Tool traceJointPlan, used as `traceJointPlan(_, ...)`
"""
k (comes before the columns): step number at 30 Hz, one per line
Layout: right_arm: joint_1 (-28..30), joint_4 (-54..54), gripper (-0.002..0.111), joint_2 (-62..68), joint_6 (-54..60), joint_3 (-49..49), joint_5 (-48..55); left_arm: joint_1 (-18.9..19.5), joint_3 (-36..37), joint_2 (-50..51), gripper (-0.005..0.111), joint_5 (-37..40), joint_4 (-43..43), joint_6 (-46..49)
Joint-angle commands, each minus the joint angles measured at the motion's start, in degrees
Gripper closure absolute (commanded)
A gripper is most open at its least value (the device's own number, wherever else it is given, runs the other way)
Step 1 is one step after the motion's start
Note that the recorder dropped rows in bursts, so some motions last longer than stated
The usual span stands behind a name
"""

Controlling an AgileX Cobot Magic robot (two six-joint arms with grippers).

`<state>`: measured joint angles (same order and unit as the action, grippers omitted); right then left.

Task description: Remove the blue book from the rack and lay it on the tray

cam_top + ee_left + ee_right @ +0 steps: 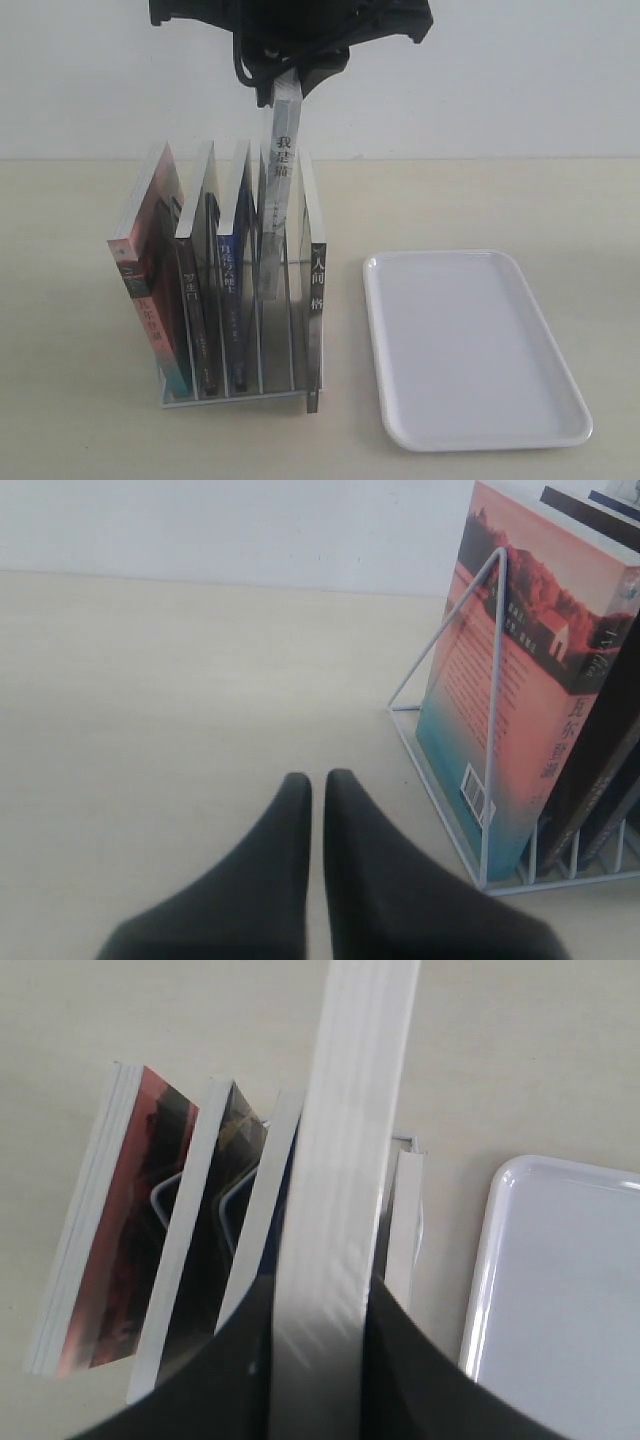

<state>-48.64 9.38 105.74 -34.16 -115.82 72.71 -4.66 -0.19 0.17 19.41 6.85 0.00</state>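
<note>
The blue book (231, 300), with a dark blue spine and white characters, stands in the middle slot of the white wire rack (240, 392). My right gripper (285, 85) is shut on the top of a grey-spined book (283, 190), raised so that its lower end is still between the dividers. In the right wrist view that book's white page edge (345, 1160) fills the gap between my right gripper's (320, 1300) fingers. The white tray (470, 350) lies flat to the right of the rack. My left gripper (318, 780) is shut on nothing, low over the table beside the rack (490, 730).
The rack also holds a pink-covered book (150, 290) at its left end, a dark book (195, 310) beside it, and a black-spined book (316, 310) at its right end. A pale wall runs behind the table.
</note>
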Motion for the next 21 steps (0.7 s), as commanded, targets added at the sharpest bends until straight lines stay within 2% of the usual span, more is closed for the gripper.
traceJointPlan(1,0.0,-0.1,0.109,-1.4,0.2,-0.9,-2.8,0.1,0.2,-0.2,0.103,-0.3,-0.3,-0.4)
traceJointPlan(21,0.0,-1.1,0.109,-1.2,1.1,-0.8,-2.8,0.1,0.2,-0.2,0.103,-0.3,-0.3,-0.4)
